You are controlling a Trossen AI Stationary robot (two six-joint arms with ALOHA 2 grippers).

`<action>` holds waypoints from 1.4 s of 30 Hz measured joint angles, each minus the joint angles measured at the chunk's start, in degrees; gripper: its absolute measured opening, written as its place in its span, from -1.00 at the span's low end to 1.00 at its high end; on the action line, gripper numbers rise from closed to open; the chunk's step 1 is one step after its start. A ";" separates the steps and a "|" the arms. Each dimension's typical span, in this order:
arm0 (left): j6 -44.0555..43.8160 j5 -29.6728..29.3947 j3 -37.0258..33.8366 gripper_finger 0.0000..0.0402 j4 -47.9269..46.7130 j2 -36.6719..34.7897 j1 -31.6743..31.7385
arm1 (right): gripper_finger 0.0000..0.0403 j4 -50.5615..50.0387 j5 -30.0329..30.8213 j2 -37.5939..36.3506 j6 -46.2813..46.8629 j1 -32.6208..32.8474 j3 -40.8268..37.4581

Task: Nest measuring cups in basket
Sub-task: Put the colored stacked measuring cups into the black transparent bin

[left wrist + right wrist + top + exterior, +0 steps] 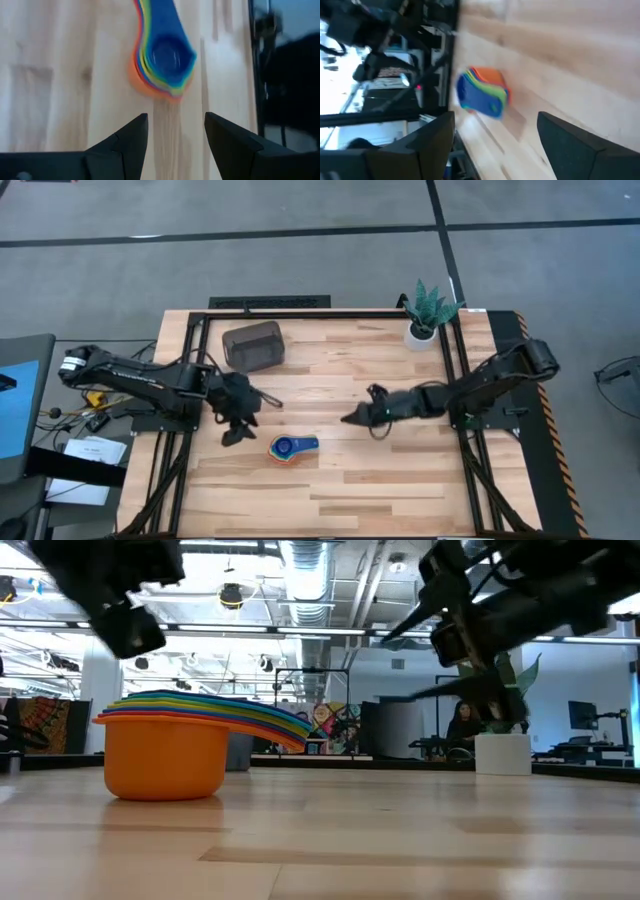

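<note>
The measuring cups (292, 447) sit nested in one stack on the wooden table, orange outermost and blue on top, with the handles fanned to one side (262, 718). The stack rests on its orange base (165, 762). The dark basket (253, 345) stands apart at the far left of the table. My left gripper (248, 423) hovers open just left of the stack, which lies ahead of its fingers (176, 132). My right gripper (350, 418) hangs open to the right of the stack, pointing at it (495, 145). Neither gripper touches the cups.
A white plant pot (422, 332) with a green plant stands at the far right corner. Black frame rails (190, 370) run along the table's left, right and far edges. Bare wood lies in front of the stack toward the near edge (330, 500).
</note>
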 joint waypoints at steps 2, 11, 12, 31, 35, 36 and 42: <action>0.86 -0.04 -1.50 -0.08 -0.22 0.04 -1.57 | 0.54 0.34 3.30 2.27 1.69 3.29 0.36; 3.54 -9.83 -6.34 -0.08 0.45 0.10 -7.02 | 0.58 3.72 5.00 16.02 -5.80 10.63 10.32; 6.06 -11.52 -6.34 -0.08 0.67 0.10 -7.22 | 0.57 3.67 3.90 17.16 -7.65 11.04 11.66; 8.98 -9.05 -6.32 -0.08 12.07 3.49 -5.35 | 0.52 -3.59 -14.42 20.28 -25.52 -1.03 17.20; 1.22 -9.94 -6.32 -0.08 11.84 3.49 -6.33 | 0.52 -21.83 -22.12 20.19 -42.36 -3.03 26.43; 0.52 -10.48 -6.32 -0.08 11.42 3.49 -7.07 | 0.52 -28.60 -22.53 20.22 -47.98 -3.02 29.62; -2.12 -16.91 -6.32 -0.08 8.65 3.55 -14.13 | 0.52 -55.51 -13.70 20.32 -75.54 -1.11 44.07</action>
